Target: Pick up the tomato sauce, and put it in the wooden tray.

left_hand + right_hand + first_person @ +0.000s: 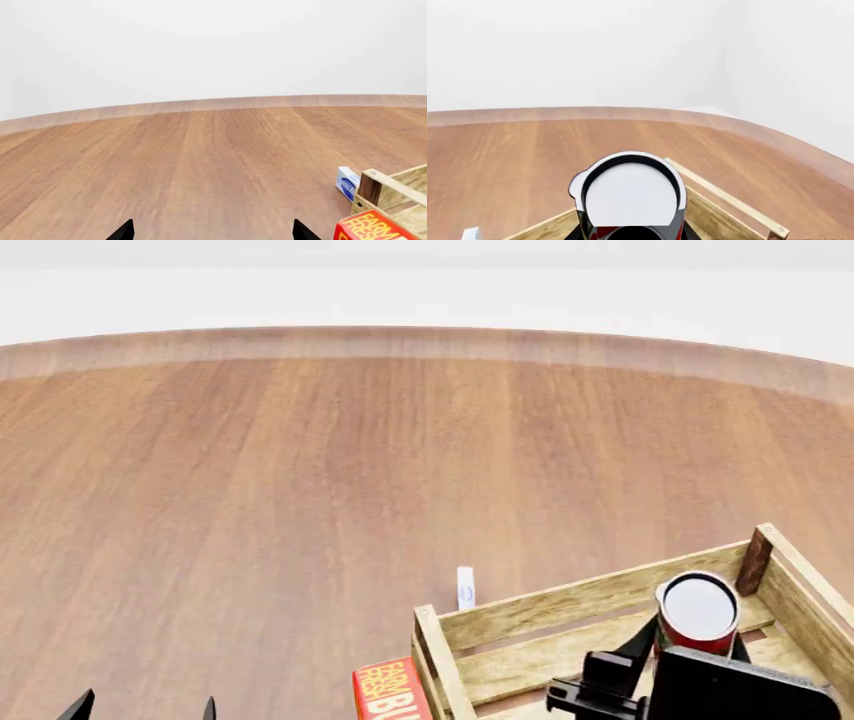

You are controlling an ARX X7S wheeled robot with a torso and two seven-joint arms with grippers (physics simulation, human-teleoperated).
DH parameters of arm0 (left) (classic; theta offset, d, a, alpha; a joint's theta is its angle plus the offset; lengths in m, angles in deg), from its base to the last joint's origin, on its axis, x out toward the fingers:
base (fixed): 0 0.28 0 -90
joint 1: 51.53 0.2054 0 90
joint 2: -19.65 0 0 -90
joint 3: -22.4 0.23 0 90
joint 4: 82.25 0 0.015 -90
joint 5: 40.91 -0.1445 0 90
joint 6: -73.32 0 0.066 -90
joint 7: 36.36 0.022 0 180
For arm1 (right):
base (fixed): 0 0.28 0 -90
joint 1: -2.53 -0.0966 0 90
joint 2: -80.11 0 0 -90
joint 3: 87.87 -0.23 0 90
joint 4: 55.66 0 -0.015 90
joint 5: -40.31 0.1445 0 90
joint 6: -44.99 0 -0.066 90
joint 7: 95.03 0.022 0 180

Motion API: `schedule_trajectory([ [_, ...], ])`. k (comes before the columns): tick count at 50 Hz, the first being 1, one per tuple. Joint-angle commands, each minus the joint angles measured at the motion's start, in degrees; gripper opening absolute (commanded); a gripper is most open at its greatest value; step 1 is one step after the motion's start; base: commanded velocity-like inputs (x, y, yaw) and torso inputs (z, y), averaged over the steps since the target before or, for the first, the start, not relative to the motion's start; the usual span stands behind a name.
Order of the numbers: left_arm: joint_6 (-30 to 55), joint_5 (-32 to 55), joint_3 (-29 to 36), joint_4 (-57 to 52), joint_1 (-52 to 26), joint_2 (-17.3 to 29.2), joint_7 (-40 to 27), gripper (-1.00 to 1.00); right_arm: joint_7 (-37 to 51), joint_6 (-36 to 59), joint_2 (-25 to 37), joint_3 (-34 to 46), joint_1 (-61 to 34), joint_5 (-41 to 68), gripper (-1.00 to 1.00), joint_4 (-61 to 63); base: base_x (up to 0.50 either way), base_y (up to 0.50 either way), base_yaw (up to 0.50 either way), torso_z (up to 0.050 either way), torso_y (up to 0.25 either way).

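The left gripper (144,708) hangs low over the bare wooden table (294,500), its two dark fingertips (123,231) spread wide with nothing between them. Off to their right side a red box lettered in yellow (388,692) lies just beside the near corner of the wooden tray (587,598), and a small white-and-blue carton (466,587) stands just beyond the tray's far wall. Further right, the right gripper (683,640) is closed on the tomato sauce (697,614), the can held upright between its fingers with its pale top facing up, above the tray's interior; whether the can touches the slatted floor cannot be told
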Motion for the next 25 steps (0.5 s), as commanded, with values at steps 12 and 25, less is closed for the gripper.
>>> schedule_trajectory([
  [12, -1.19, 0.95, 0.07, 0.31, 0.0, 0.03, 0.94, 1.0, -7.43, -13.7, -4.01, 0.92, -16.33, -2.93, -1.0, -38.4, 0.0, 0.0, 0.0, 0.0, 0.0],
  [25, -0.55, 1.18, 0.39, -0.04, -0.34, 0.18, 0.58, 1.0, -9.85, -20.48, -5.14, 1.51, -22.05, -3.65, -1.0, -53.37, 0.0, 0.0, 0.0, 0.0, 0.0],
])
